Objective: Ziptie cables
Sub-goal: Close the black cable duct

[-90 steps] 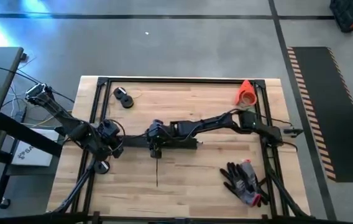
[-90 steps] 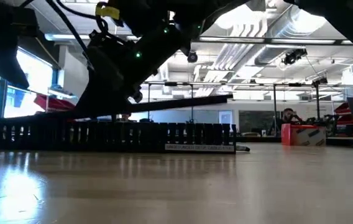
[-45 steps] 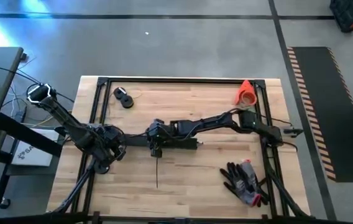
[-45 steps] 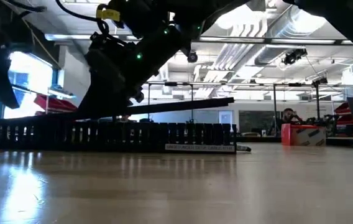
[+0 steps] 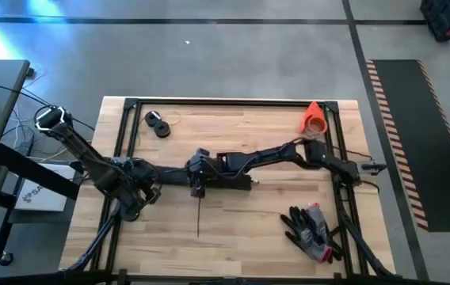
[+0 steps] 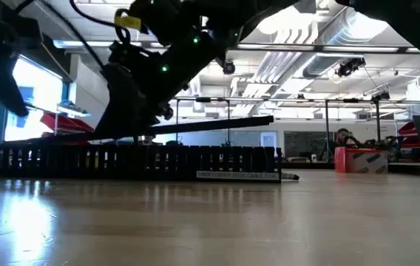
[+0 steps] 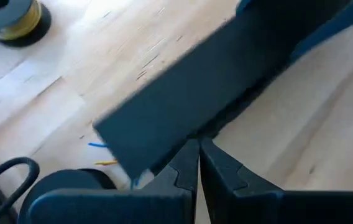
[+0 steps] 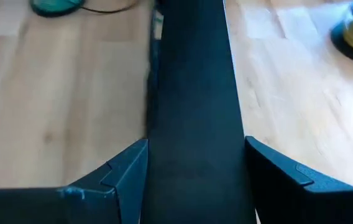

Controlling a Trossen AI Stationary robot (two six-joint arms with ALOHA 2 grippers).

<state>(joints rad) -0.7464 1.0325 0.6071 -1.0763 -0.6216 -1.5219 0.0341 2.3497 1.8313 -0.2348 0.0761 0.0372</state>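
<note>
Bare wood lies along the table's (image 5: 233,237) near edge; right gripper (image 8: 195,165) clasps a black bar (image 8: 192,93), left gripper (image 7: 196,163) is clenched.

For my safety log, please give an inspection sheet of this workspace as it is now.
Surface: wooden table, black frame.
Job's things: blue and yellow wires; slotted black bar lying flat.
Clutter: gloves, orange cone, spools.
Grippers: right gripper shut on a black strip, mid-table; left gripper shut, near the left edge.
Cables: arm cords beside the table.
Surroundings: grey floor, striped mat.
</note>
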